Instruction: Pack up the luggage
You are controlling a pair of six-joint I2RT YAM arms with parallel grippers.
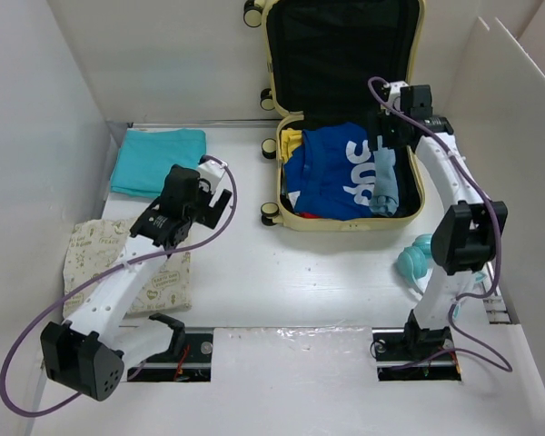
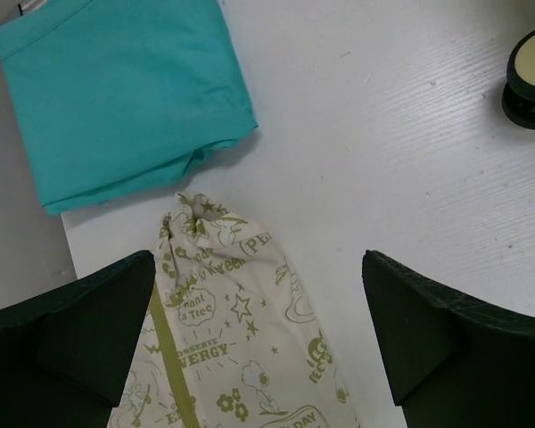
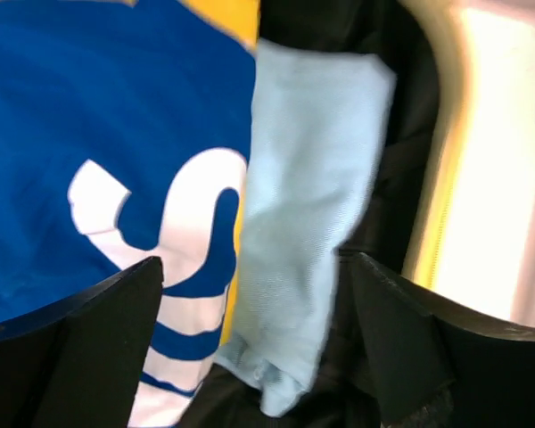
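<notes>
The luggage (image 1: pixel 415 54), a pale yellow hard-shell suitcase, lies open at the back of the table with its black-lined lid up. Inside lie a blue garment with white lettering (image 1: pixel 331 173) over a yellow one (image 1: pixel 292 141), and a pale blue folded cloth (image 1: pixel 384 186) by the right wall. My right gripper (image 1: pixel 384 154) hovers open over that pale blue cloth (image 3: pixel 308 223), which lies loose between the fingers, and the blue garment (image 3: pixel 116 134). My left gripper (image 1: pixel 220 207) hangs open above the patterned drawstring bag (image 2: pixel 223 330), near the teal folded cloth (image 2: pixel 116 89).
The teal cloth (image 1: pixel 157 159) and cream patterned bag (image 1: pixel 132 268) lie at the left. A pale teal object (image 1: pixel 416 259) sits by the right arm. A suitcase wheel (image 2: pixel 530 78) shows in the left wrist view. White walls enclose both sides.
</notes>
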